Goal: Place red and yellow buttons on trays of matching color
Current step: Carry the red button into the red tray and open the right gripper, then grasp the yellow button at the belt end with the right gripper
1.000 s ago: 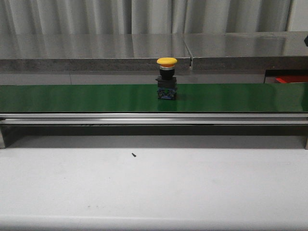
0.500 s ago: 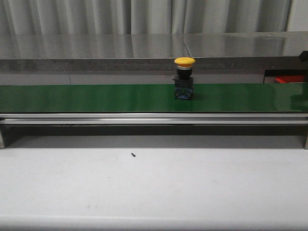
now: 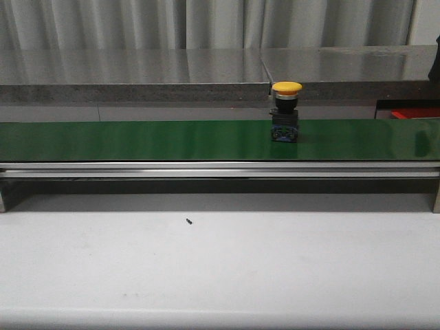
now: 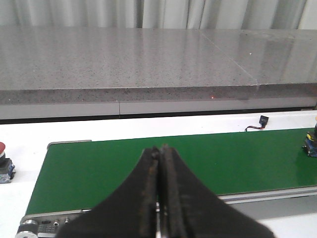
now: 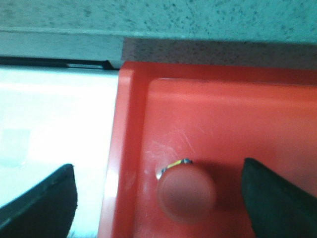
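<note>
A yellow button (image 3: 286,113) with a black and blue base stands upright on the green conveyor belt (image 3: 137,141), right of centre; its edge also shows in the left wrist view as the yellow button (image 4: 312,144). My left gripper (image 4: 159,148) is shut with nothing in it, above the belt's left part. A red button (image 4: 3,160) sits on the white table beside the belt's left end. In the right wrist view another red button (image 5: 186,191) stands in the red tray (image 5: 223,109). My right gripper (image 5: 157,167) is open over it, fingers well apart on both sides. No yellow tray is in view.
The red tray (image 3: 416,112) shows behind the belt's right end, with a dark part of the right arm (image 3: 434,67) above it. A grey stone ledge (image 3: 137,75) runs behind the belt. A small black speck (image 3: 188,221) lies on the white table in front.
The yellow button has travelled to the right along the belt, from about the middle to right of centre. A dark part of the right arm is still in view at the right edge.
</note>
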Robot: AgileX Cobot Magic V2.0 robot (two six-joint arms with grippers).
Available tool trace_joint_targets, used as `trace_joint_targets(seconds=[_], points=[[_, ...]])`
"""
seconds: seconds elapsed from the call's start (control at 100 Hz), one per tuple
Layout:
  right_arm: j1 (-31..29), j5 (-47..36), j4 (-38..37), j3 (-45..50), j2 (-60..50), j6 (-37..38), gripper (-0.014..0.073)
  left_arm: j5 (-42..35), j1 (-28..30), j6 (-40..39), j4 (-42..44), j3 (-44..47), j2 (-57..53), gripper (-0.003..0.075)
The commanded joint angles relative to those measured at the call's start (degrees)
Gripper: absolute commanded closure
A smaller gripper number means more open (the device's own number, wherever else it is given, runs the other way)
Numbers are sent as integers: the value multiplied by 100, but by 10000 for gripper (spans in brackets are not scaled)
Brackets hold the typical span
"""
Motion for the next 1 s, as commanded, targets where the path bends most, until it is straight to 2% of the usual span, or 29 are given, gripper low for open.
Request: trace_joint_targets(seconds=[0.0,0.27,0.37,0.62,0.99], points=[[-10,204,64,-204,-772,-10,-38,-255,-45,-28,-163,-150,5,739],[-5,1286,420,-148,-1564,85,-7,-255,-45,-28,-163,-150,5,739],[16,1457,446,246,-2038,100,-7,-255,-45,-28,-163,-150,5,739],[20,1097,420,2225,-3528,6,-7,-255,-45,-28,-163,-150,5,739],[163,-396,447,5680,-5602,-340,-7,-255,-45,-28,-163,-150,5,739]])
